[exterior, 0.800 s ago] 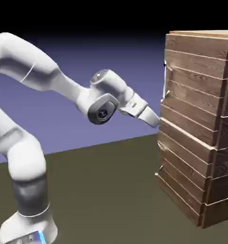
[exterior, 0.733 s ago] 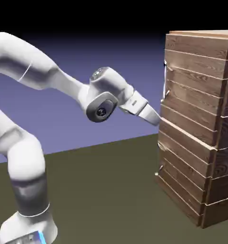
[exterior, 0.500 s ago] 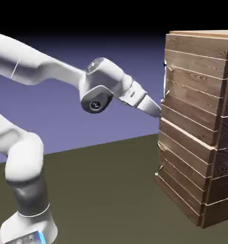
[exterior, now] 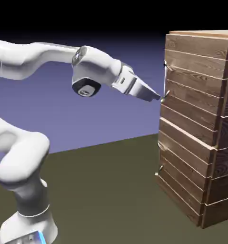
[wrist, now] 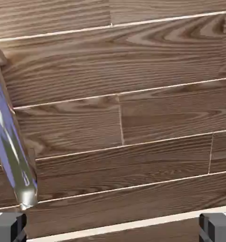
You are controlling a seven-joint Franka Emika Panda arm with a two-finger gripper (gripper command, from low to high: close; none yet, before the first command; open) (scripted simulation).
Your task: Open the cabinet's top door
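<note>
The cabinet [exterior: 196, 143] of brown planks stands at the exterior view's right. Its top door [exterior: 194, 76] carries a small silvery vertical handle [exterior: 166, 89] at its left edge. My gripper [exterior: 158, 97] points at the door, its tips just short of the handle's lower end. In the hand view the top door's wood [wrist: 133, 118] fills the picture and the handle [wrist: 11, 142] runs as a shiny bar down the left side, ending above the left fingertip [wrist: 8, 228]. The gripper [wrist: 113, 229] is open, its fingertips far apart, with nothing gripped.
Below the top door sits the lower plank door [exterior: 182, 181] with its own small handle [exterior: 159, 169]. The arm [exterior: 34, 57] stretches across from the exterior view's left, above the dark floor [exterior: 101, 190].
The arm has straightened and lifted. The hand has climbed from the top door's lower edge to the level of the handle's lower end. The jaws have stayed open.
</note>
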